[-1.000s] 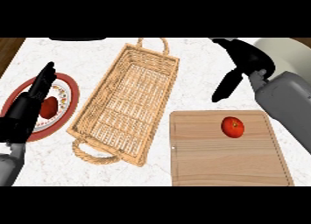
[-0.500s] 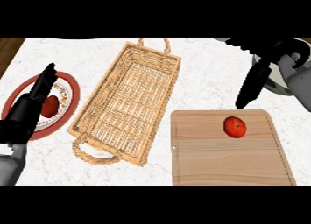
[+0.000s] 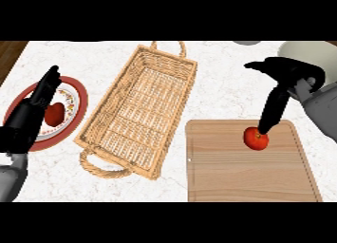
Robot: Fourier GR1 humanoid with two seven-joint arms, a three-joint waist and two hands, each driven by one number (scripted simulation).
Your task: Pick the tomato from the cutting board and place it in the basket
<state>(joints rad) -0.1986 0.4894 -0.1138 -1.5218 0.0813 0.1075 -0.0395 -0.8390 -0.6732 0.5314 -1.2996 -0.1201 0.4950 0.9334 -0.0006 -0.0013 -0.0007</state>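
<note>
A red tomato (image 3: pixel 256 139) lies on the wooden cutting board (image 3: pixel 251 175) at the lower right. My right hand (image 3: pixel 278 97) hangs above it, fingers straight and pointing down, their tips right at the tomato's top. The thumb juts left and holds nothing. The wicker basket (image 3: pixel 139 107) lies slantwise in the middle with a handle at each end and nothing in it. My left hand (image 3: pixel 29 115) rests open at the left, over a plate.
A red-rimmed plate (image 3: pixel 74 107) at the left holds a red fruit (image 3: pixel 55 114), partly hidden by my left hand. A pale round vessel (image 3: pixel 312 52) stands at the back right behind my right arm. The counter is white marble.
My right hand has swung rightward and down, and its fingertips now reach the tomato's top. The tomato, basket and left hand have stayed put.
</note>
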